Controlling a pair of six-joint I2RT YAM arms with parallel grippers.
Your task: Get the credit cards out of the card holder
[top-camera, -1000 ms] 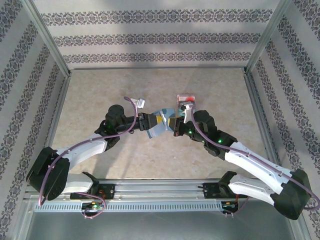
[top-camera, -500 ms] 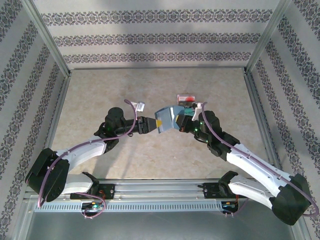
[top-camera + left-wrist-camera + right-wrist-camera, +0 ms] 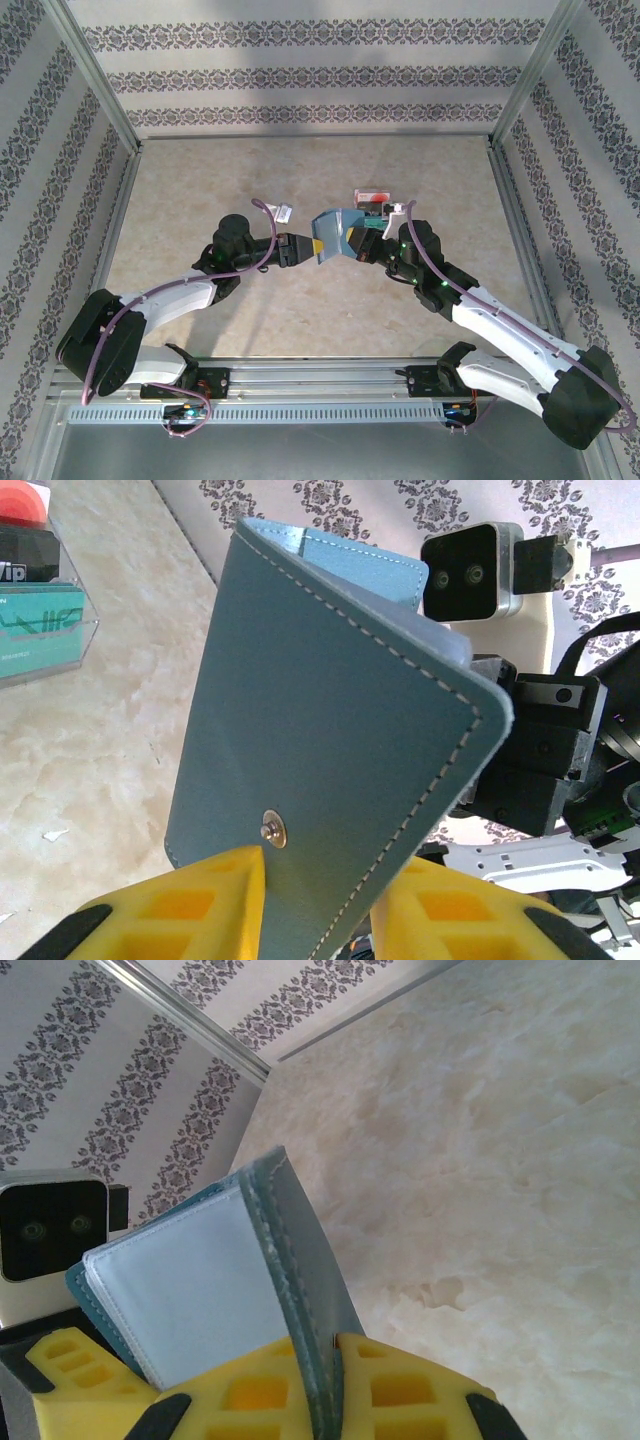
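Observation:
The teal-blue card holder [image 3: 335, 235] hangs above the table between both grippers, half unfolded. My right gripper [image 3: 362, 245] is shut on its stitched edge [image 3: 300, 1290], and the pale blue-grey inner panel [image 3: 190, 1290] faces that camera. My left gripper [image 3: 308, 248] has its yellow jaws partway closed around the lower corner of the outer flap [image 3: 320, 710]. One fingertip [image 3: 235, 870] touches the flap beside the metal snap [image 3: 272, 829]; a slim gap shows at the other. Loose credit cards, teal [image 3: 35, 630], dark [image 3: 25, 555] and red-orange [image 3: 20, 500], sit on the table beyond.
The loose cards rest in a clear stand [image 3: 372, 198] just behind the right wrist. Metal frame posts and patterned walls enclose the marbled table [image 3: 200, 180]. The two wrists nearly meet at the centre.
The right arm has shifted the holder slightly and turned it more upright. The left jaws, wider a moment ago, have narrowed around the flap's corner.

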